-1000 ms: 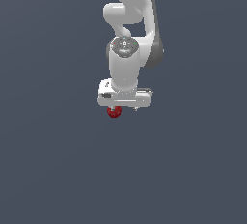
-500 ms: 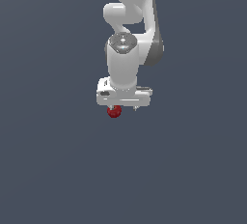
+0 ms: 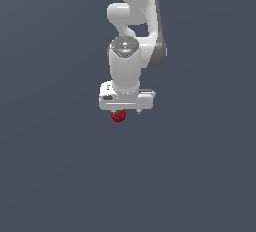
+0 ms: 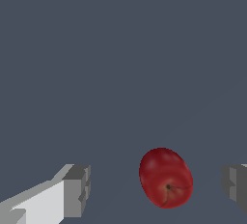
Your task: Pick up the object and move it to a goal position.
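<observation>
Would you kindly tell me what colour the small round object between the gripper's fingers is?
The object is dark red, clearest in the wrist view.

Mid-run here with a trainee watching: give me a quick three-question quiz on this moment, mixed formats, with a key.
1. True or false: the gripper is clamped on the red object.
2. In the wrist view, the object lies: A) between the fingers, B) outside them, C) out of sight.
3. Fill in: in the exterior view, the object shows just ____ the gripper.

Key: 1 false, gaps show on both sides; 2 A; 3 below.
</observation>
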